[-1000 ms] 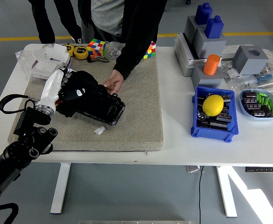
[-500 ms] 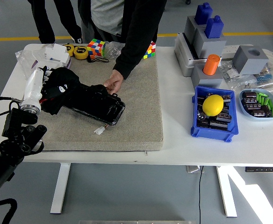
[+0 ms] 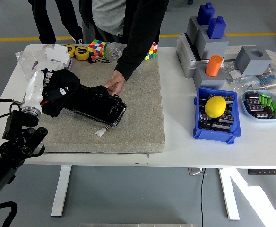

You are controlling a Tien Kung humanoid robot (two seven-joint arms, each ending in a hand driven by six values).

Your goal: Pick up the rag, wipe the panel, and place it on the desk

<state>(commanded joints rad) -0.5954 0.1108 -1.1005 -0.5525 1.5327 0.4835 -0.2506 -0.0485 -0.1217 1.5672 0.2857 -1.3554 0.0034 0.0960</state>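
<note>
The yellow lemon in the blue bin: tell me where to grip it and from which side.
Grip the lemon across its rounded middle, coming straight down from above. It sits on top of the parts in the blue bin, whose walls block the sides; only its top is exposed.

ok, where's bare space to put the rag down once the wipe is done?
Best patch: the mat right of the panel, up to its right edge. Also the mat's front strip, near the small white connector. Bare table lies between mat and blue bin. Crowded: far-left corner, and where the person's hand holds the panel.
</note>
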